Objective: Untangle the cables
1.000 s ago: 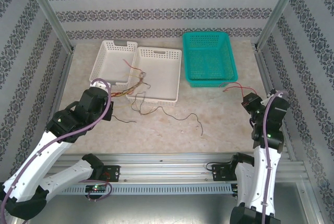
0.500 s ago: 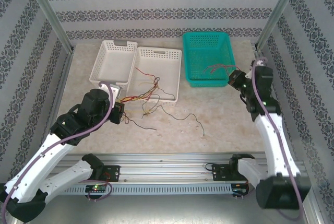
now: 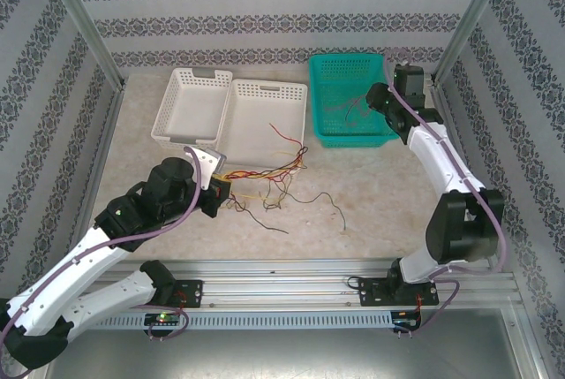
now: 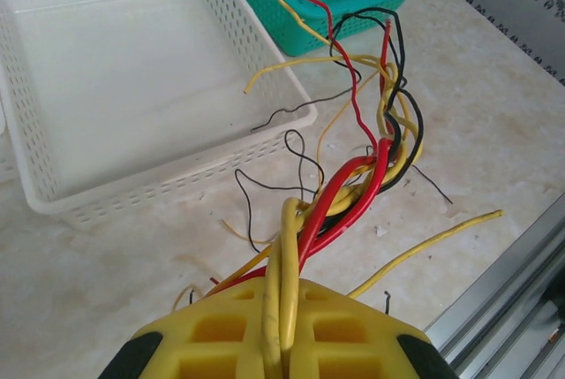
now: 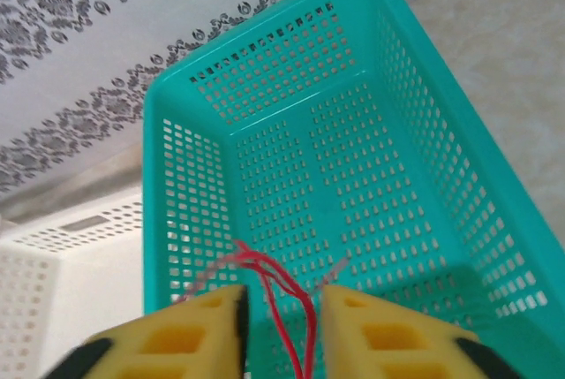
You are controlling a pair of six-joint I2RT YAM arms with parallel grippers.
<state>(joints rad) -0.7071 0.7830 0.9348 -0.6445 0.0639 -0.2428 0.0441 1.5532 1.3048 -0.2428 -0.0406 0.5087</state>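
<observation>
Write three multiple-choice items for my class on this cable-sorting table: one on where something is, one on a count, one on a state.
1. Where is the right end effector? A over the teal basket; B over a white one; C low beside its own base.
2. How many baskets stand on the table? A two; B three; C five.
3. What is the left end effector doing? A open, holding nothing; B shut on the cables; C lying inside a basket.

Key:
1 A, its wrist view looks down into the teal mesh.
2 B, the left white basket, the middle white basket and the teal one.
3 B, yellow, red and black strands run out from between its closed fingers.
</observation>
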